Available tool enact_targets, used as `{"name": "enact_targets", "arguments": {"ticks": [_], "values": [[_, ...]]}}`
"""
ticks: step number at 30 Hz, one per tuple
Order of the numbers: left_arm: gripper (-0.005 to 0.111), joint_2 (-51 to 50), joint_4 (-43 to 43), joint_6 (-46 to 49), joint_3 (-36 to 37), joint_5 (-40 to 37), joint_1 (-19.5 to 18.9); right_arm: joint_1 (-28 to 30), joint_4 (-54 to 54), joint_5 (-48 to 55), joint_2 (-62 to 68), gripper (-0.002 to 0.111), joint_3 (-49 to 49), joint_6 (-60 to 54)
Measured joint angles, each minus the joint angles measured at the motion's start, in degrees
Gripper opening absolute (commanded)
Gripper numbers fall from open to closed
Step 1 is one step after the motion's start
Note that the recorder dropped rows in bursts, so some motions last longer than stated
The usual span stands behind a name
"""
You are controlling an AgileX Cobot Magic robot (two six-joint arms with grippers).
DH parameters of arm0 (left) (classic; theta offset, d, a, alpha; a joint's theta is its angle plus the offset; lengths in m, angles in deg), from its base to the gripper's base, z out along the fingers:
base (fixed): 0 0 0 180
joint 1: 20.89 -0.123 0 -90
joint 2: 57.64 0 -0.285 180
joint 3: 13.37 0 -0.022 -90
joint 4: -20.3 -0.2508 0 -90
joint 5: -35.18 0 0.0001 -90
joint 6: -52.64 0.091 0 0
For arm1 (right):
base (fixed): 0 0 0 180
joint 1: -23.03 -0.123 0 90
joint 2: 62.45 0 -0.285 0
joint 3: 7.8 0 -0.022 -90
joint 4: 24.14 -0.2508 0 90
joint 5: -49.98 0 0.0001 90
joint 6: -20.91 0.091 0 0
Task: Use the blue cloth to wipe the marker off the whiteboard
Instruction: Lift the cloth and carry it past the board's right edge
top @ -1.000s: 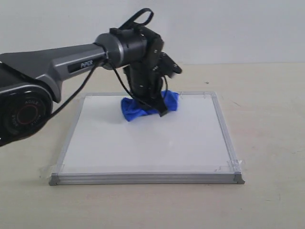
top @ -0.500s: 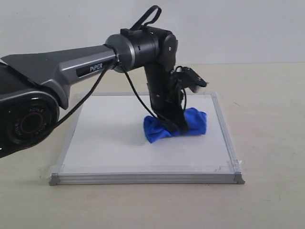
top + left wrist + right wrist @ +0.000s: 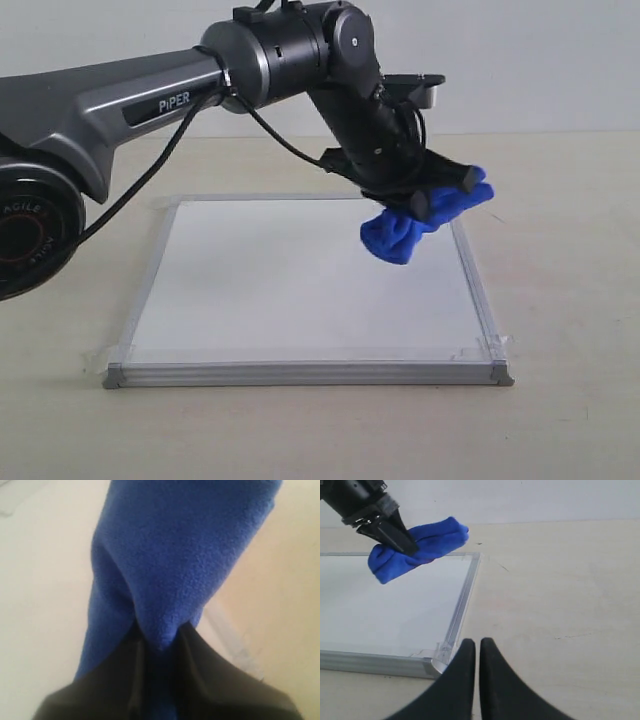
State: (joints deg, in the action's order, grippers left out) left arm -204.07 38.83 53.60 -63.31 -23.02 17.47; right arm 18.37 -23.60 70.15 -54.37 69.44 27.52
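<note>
Pale beige worktop [image 3: 560, 300] runs back to a plain light wall, and the whiteboard [image 3: 280, 290] lies flat on it, its silver frame taped at the corners.

A second ago the blue cloth [image 3: 420, 215] was pressed on the far middle of the board. Half a second ago it had been dragged nearer and to the right, still flat on the white face. Now it is off the surface, hanging in the air over the board's far right part, close to the right frame rail. The left tool [image 3: 443, 190] has tilted but its fingers still point mostly downward, and it is clamped on the cloth. The left wrist view shows the two dark fingers pinching a waist in the bundle [image 3: 185, 555], with fabric bulging out beyond them.

From the right wrist view the cloth [image 3: 427, 542] hangs clear above the board [image 3: 380, 610], with no contact between them. The right tool [image 3: 477, 647] sits high over the worktop just off the board's near right corner. Its fingers are drawn together with only a slit between them and hold nothing.

No dark wavy line shows anywhere on the white face in the exterior or right wrist view. The part directly under the cloth is hidden, so I cannot vouch for that patch. Judging by the lift and the clean surface, the wiping stroke looks finished and the marker seems gone. What is left is probably a check of the covered patch and setting the cloth aside.
</note>
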Motion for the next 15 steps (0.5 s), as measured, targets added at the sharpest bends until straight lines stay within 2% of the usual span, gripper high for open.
{"name": "enact_targets", "arguments": {"ticks": [6, 15], "values": [[0.004, 0.00, 9.25, -6.06, 0.00, 8.96, 1.02, 0.00, 0.00, 0.00, 0.00, 0.000, 0.00, 0.00], [0.004, 0.00, 13.20, -14.25, 5.70, 21.11, 2.31, 0.00, -0.11, 0.00, 0.00, 0.000, 0.00, 0.00]]}}
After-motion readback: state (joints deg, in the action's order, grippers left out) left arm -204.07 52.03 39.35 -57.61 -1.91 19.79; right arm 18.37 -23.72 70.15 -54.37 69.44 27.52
